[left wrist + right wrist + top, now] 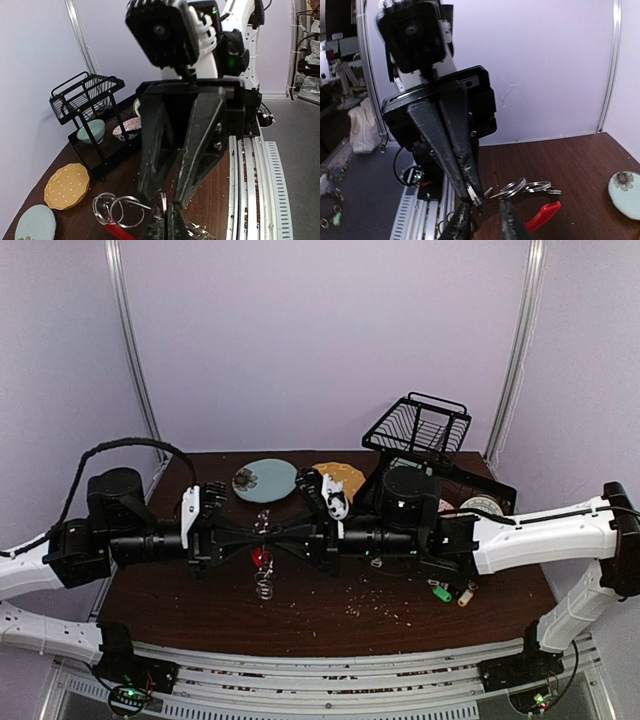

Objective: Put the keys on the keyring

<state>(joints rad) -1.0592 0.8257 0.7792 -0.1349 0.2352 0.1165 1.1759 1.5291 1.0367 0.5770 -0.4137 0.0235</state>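
**Both pincers meet nose to nose over the keyring, above the desk's middle**

We take the keyring (262, 556) as our landmark; every place below is given from it.

To its left, the left pincer (255, 531) comes in level along the desk (330, 615), its long axis running left to right. In the left wrist view (166, 216) its fingertips are pressed together with no gap, so we record it as closed. A thin silver piece stands up between the tips; we judge it a key or a coil of the ring, but cannot tell which.

At the middle, the keyring hangs just under the meeting point, its red sleeve (543, 215) on the near side and slanting downward. Its silver loops (520, 188) hang down from the meeting point, reaching toward the near side rather than along the left-right line of the two arms. Further silver pieces (264, 588) lie on the desk just nearer than the ring; we cannot make out what they are.

To its right, the right pincer (285, 532) faces the left one directly. Its wrist view (485, 212) shows the fingers slightly parted with the ring wire between them; whether it grips or merely cradles the wire we cannot tell.

Our judgement: both arms are equally near, and the coming move turns on feeding along the shared left-right axis into the loops.
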